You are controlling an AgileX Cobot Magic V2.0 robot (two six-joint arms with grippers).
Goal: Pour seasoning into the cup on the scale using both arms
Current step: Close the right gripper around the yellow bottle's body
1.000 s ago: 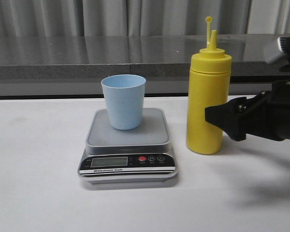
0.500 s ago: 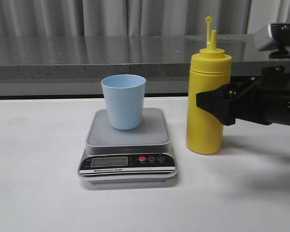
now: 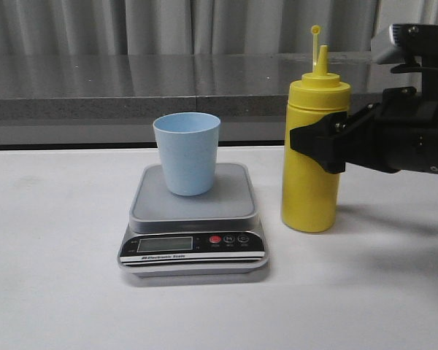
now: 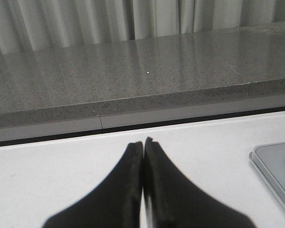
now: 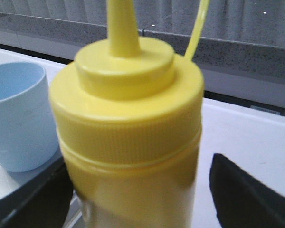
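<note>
both right gripper [image 5: 137, 190] fingers flank seasoning [image 5: 128, 142]; front hides one.

A white desk [image 3: 51, 292] with a smooth matte top fills the lower half of the front view, lit evenly from above, with soft grey shadows toward its right side. Behind it runs a long ledge [image 3: 95, 87] of speckled grey stone — polished enough to carry pale vertical reflections of what hangs beyond it. A dark gap separates the desk's far edge from a lighter grey band under the ledge. Pale grey curtains [image 3: 80, 25] in loose vertical folds close off the back of the room — no wall or floor shows
</note>
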